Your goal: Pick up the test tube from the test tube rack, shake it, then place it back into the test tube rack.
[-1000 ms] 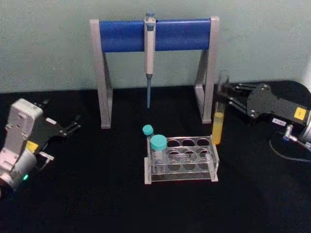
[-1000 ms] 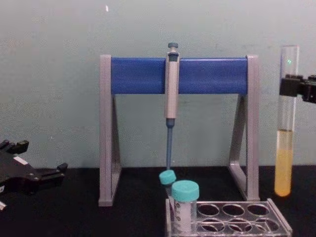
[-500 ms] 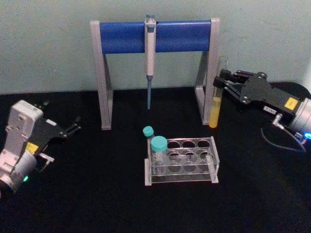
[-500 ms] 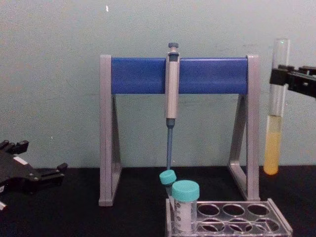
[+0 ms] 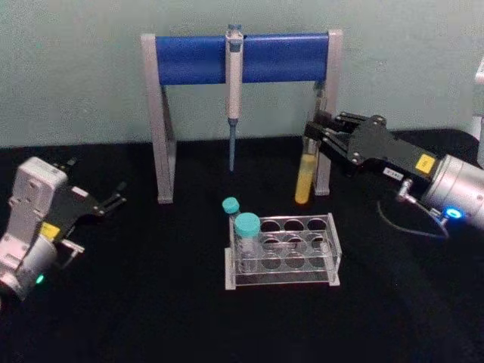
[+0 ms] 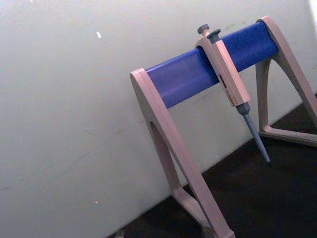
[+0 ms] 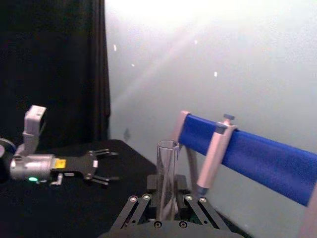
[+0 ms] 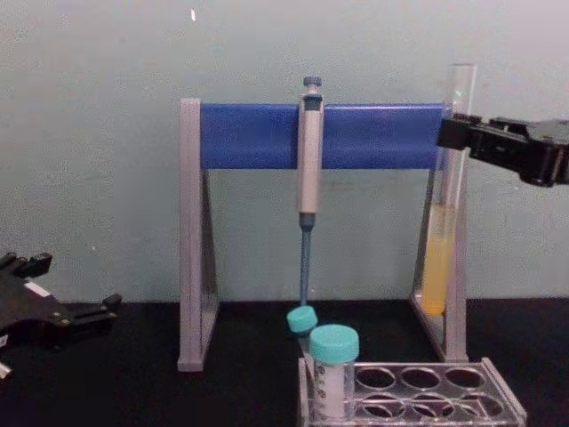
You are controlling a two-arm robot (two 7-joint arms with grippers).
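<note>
The tall stand (image 5: 242, 58) with its blue crossbar had not shifted over the last second, and the pipette (image 5: 234, 83) hung from it as before; the test tube rack (image 5: 281, 271) likewise sat where it had been on the black table (image 5: 166, 302), in front of the stand, its holes bare except for two teal-capped tubes (image 5: 246, 225) at its left end. The right gripper (image 5: 311, 134) was what had moved; a second earlier it had been out to the right of the stand's right leg, and it had since swept toward the robot's left and climbed a little, so that in the head view it crossed in front of that leg; its fingers were pinched on the upper part of the test tube (image 5: 305, 178). The left gripper (image 5: 97, 181) lay parked at the table's left side, fingers spread, unchanged. The test tube had travelled with the right gripper; it hung clear of the rack, above and behind the rack's right end, near upright with a slight lean; the yellow liquid (image 8: 436, 267) sat in its lower part. I judged this sideways swing to be part of the shake; the return to a hole was not yet done.
</note>
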